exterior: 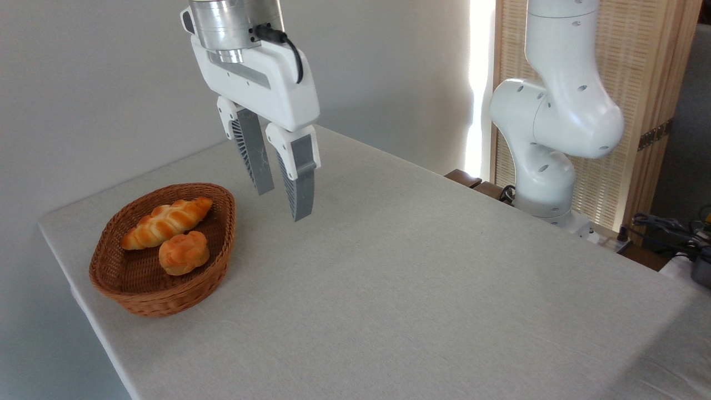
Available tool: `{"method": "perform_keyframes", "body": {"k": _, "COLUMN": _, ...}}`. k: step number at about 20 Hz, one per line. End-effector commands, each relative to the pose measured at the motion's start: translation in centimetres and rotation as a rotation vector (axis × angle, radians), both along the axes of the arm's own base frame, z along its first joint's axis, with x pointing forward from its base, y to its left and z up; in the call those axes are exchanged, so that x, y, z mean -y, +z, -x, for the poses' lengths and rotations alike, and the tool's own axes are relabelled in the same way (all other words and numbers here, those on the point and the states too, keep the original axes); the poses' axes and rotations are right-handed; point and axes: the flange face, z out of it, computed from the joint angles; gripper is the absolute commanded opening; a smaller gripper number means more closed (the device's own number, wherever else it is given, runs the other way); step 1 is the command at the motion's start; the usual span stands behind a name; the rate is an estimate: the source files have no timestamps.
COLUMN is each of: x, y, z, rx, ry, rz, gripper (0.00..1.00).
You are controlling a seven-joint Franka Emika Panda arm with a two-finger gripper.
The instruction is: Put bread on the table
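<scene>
Resting in woven wicker basket [119, 278], glossy knotted bread [184, 253], ribbed-fingered hand [283, 205] fully parted, empty

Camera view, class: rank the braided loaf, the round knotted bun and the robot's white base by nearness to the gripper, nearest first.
From the gripper:
1. Braided loaf, left, at the basket's back.
2. Round knotted bun, left, in front of the loaf.
3. Robot's white base, far right, past the table's edge.

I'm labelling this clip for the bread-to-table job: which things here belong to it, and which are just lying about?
Belongs to the job:
- round bun, in the basket
- table
- gripper, open, empty, above the table
- wicker basket

Just lying about:
- braided loaf
- cables, far right
</scene>
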Motion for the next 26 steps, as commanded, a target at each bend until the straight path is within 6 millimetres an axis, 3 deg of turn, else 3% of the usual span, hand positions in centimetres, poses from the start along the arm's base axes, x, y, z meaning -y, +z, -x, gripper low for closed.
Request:
{"method": "perform_keyframes", "body": {"k": 1, "x": 4.5, "y": -2.1, "z": -0.5, "rx": -0.002, "ry": -0.076, "rz": 0.043, "gripper": 1.0}}
{"method": "perform_keyframes", "body": {"k": 5, "x": 9.6, "y": -4.8, "z": -2.1, "rx": 0.066, "ry": -0.148, "rz": 0.065, "gripper": 1.0}}
{"method": "perform_keyframes", "body": {"k": 7, "x": 11.1, "y": -7.0, "z": -2.5, "rx": 0.104, "ry": -0.172, "rz": 0.07, "gripper": 1.0}}
{"method": "perform_keyframes", "body": {"k": 12, "x": 17.1, "y": -12.6, "z": -3.7, "rx": 0.199, "ry": -0.249, "rz": 0.113, "gripper": 1.0}}
{"method": "perform_keyframes", "body": {"k": 16, "x": 18.3, "y": -14.2, "z": -4.5, "rx": 0.254, "ry": -0.18, "rz": 0.235, "gripper": 1.0}}
{"method": "perform_keyframes", "body": {"k": 20, "x": 19.2, "y": -16.6, "z": -4.1, "rx": 0.229, "ry": -0.205, "rz": 0.228, "gripper": 1.0}}
{"method": "perform_keyframes", "body": {"k": 23, "x": 21.1, "y": -18.8, "z": -4.2, "rx": 0.226, "ry": -0.217, "rz": 0.237, "gripper": 1.0}}
{"method": "perform_keyframes", "body": {"k": 24, "x": 21.2, "y": -19.2, "z": -4.3, "rx": 0.227, "ry": -0.211, "rz": 0.241, "gripper": 0.97}}
{"method": "perform_keyframes", "body": {"k": 25, "x": 21.2, "y": -19.2, "z": -4.3, "rx": 0.225, "ry": -0.203, "rz": 0.249, "gripper": 0.81}}
{"method": "perform_keyframes", "body": {"k": 26, "x": 21.3, "y": -19.2, "z": -4.2, "rx": 0.223, "ry": -0.201, "rz": 0.251, "gripper": 0.53}}
